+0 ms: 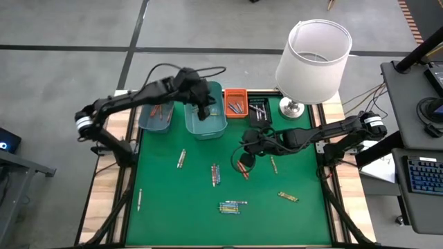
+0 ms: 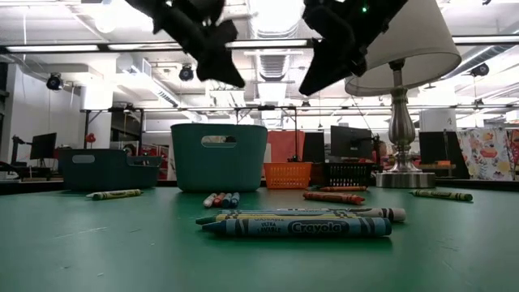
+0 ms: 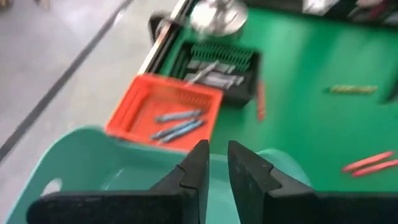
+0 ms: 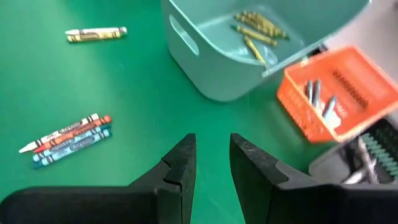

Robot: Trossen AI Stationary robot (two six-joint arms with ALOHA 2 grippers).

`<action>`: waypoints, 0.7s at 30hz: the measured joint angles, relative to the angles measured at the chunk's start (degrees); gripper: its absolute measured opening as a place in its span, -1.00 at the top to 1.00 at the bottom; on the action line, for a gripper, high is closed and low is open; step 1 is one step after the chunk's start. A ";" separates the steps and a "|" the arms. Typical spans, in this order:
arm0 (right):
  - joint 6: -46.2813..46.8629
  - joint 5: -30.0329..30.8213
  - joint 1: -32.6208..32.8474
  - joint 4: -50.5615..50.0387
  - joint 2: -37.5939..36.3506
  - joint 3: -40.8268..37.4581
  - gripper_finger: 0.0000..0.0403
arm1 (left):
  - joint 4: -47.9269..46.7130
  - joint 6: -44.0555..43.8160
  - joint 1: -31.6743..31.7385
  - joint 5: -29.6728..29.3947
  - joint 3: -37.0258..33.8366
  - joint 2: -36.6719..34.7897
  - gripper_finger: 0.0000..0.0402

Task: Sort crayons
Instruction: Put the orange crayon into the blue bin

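Crayons lie scattered on the green mat (image 1: 166,194): a cluster (image 1: 232,206) near the front, another (image 1: 215,174) at the middle, and singles (image 1: 181,158) (image 1: 288,197). My left gripper (image 3: 217,163) hangs over the taller teal bin (image 1: 206,119), with a narrow gap between its fingers and nothing in it. My right gripper (image 4: 212,155) hovers open and empty above the mat's middle (image 1: 243,160), over red crayons (image 1: 242,169). The teal bin holds yellow-green crayons (image 4: 255,28). Blue crayons (image 3: 177,121) rest in the orange bin (image 1: 235,102).
A lower teal bin (image 1: 155,116) stands left of the taller one, and a black bin (image 1: 259,111) right of the orange one. A lamp (image 1: 311,59) with a white shade stands at the mat's far right corner. Wooden table edges flank the mat.
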 joint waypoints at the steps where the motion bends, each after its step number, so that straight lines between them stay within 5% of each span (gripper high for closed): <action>1: 0.67 -0.02 0.00 -0.68 0.00 -0.02 0.56 | 2.08 -1.02 -1.30 -0.25 -2.00 -1.65 0.80; 6: 4.75 -1.70 -0.19 -1.90 -0.01 -0.02 0.56 | 14.43 -7.09 -8.14 -3.26 -13.00 -9.21 0.80; 15: 13.49 -20.34 -1.99 -1.61 0.57 -0.02 0.56 | 36.41 -10.91 -22.28 -15.26 -29.25 -16.82 0.80; 21: 17.23 -22.59 -1.99 -2.86 3.52 -0.02 0.61 | 45.05 -10.90 -28.72 -17.10 -34.20 -18.10 0.80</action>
